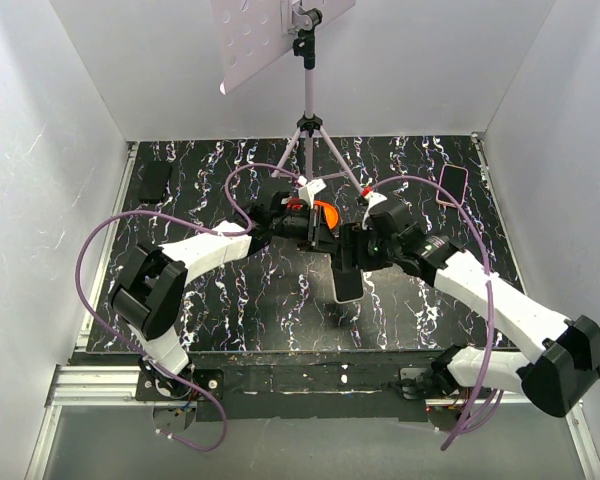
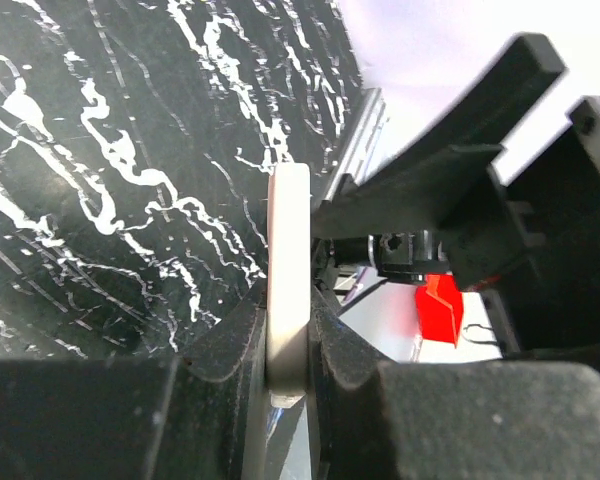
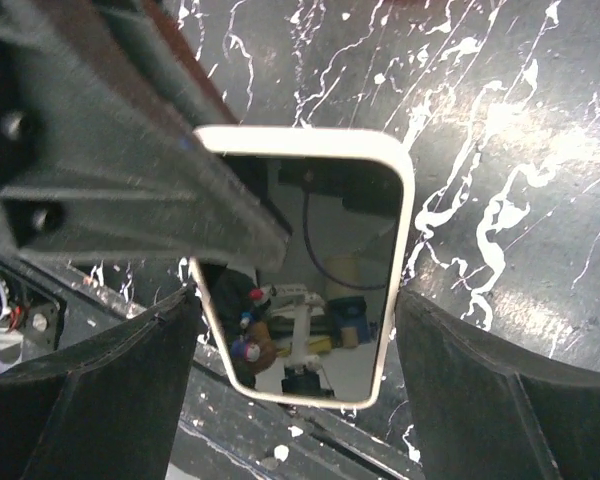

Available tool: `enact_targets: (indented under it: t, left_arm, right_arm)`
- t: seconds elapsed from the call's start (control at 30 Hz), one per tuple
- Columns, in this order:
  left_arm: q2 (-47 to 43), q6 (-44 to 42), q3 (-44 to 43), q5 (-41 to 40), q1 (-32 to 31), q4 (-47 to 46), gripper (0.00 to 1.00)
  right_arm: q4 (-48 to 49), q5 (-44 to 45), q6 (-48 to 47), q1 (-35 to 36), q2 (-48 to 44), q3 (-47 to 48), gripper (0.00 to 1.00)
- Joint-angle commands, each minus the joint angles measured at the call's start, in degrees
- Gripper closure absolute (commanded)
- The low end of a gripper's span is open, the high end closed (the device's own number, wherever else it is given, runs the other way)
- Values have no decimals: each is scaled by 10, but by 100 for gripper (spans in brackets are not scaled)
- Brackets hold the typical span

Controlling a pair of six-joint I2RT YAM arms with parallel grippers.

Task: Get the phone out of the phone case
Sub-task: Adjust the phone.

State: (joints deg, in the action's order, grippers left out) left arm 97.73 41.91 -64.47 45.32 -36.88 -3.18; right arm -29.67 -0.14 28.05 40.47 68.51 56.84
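A phone [image 1: 348,285] with a glossy dark screen and a pale cream rim hangs over the middle of the black marbled table [image 1: 230,300]. I cannot tell whether that rim is the phone case. My left gripper [image 1: 320,235] is shut on the phone's far end; in the left wrist view the cream edge [image 2: 288,220] is pinched tight between the two black fingers [image 2: 220,350]. My right gripper [image 1: 352,262] is open. In the right wrist view its fingers [image 3: 460,380] straddle the phone [image 3: 310,260] widthwise, close to both long edges. The left gripper's finger crosses the phone's upper left corner there.
A tripod [image 1: 308,130] with a white perforated board [image 1: 255,40] stands at the back centre. A pink-rimmed flat thing [image 1: 452,185] lies at the back right, a black flat thing [image 1: 155,180] at the back left. Something orange [image 1: 326,213] sits behind the grippers. White walls enclose three sides.
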Motion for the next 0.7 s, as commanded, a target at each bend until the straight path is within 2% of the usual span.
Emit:
enact_targets:
  t: [0.0,0.1,0.3,0.43,0.67]
  left_arm:
    - [-26,-27,-18,-1,15,27,100]
    - [-37,-21,-14,13,29,10,100]
    - [-49,19,0,109,34,-85,100]
    - [-49,50,3,161,31,-146,100]
    - [-53,87,7,215,18,-217,100]
  right_arm:
    - [-22,-67,7,-1,-79,-23,17]
    - [6,-106,18,-2,-119,-69,17]
    - [105,-209,61,-42,-182,-144,18]
    - [100,-232,60,-73,-189,-151,18]
    - [130,-349,38,-138,-211,-158,19]
